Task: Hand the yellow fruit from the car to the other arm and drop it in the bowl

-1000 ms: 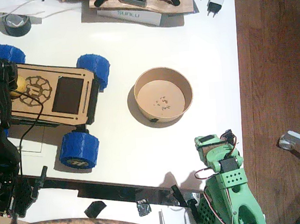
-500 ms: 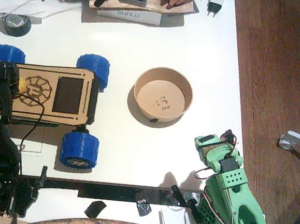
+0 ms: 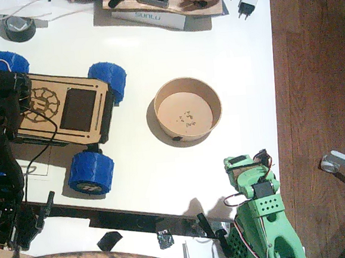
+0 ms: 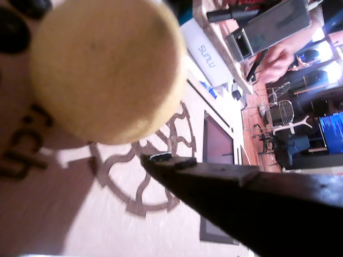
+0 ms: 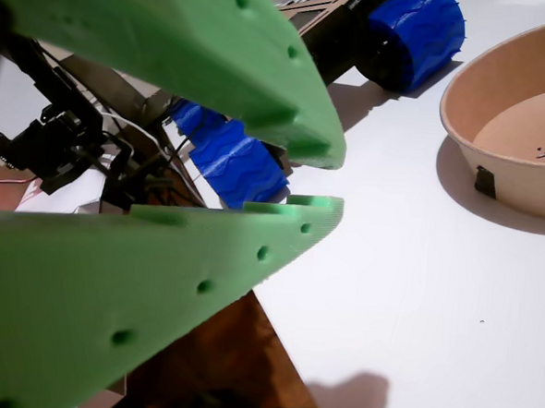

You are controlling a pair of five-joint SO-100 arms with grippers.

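Item: yellow fruit (image 4: 107, 69), resting on the car (image 3: 69, 110) deck at its emblem end, my left gripper (image 3: 11, 97) poised over it, closure unclear, for the handover; my right gripper (image 5: 302, 178) slightly apart, idle near the bowl (image 3: 188, 108).

The white counter (image 3: 172, 51) filled most of the fixed view, with wooden floor (image 3: 318, 81) along its right side. The car (image 3: 63, 110) stood on its blue wheels at the left, and the bowl (image 3: 187, 108) sat near the middle, well apart from the car. A roll of black tape (image 3: 19, 27) lay at the far left corner, a white box marked SUNLU (image 3: 149, 18) along the far edge, and a white plug adapter (image 3: 248, 0) by the far right corner.
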